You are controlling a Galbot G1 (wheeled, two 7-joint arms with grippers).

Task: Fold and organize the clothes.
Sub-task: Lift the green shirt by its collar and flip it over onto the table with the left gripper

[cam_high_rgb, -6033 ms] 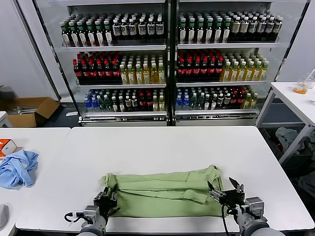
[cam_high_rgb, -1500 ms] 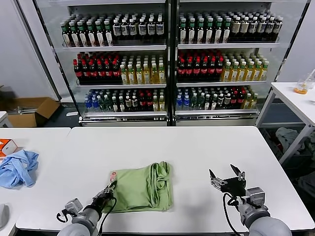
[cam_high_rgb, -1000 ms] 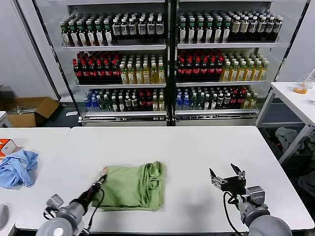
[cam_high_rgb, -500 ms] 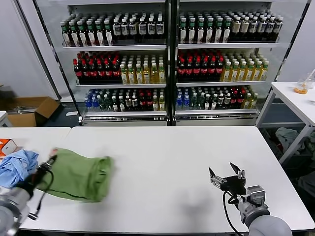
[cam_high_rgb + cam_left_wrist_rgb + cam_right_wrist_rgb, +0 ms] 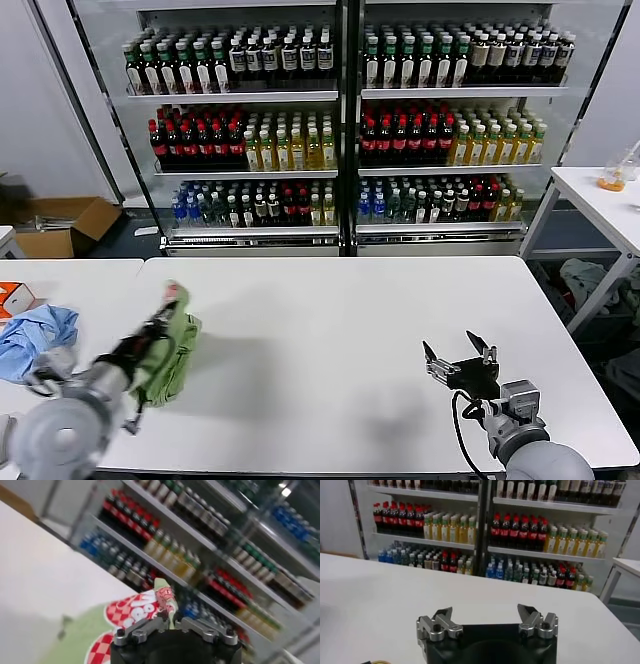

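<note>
Left gripper (image 5: 163,318) pinches the folded green polo shirt (image 5: 172,350), fingers pressed together on the fabric, lifting it off the white table (image 5: 340,330) near its left edge, w/ the checkered print (image 5: 131,611) facing the wrist cam. Right gripper (image 5: 456,362) hovers spread, holding nothing, near the front-right corner. A blue cloth (image 5: 35,338) lies on the adjacent table at left.

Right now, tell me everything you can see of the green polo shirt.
The green polo shirt is a soft, light green bundle, folded and bunched, lifted at the table's left end. The left gripper is shut on its upper edge, so the fabric hangs in creases. The left wrist view shows its red-and-white checkered print and a pinkish bit of cloth pinched at the fingers. It hangs near the light blue cloth; contact is unclear.
</note>
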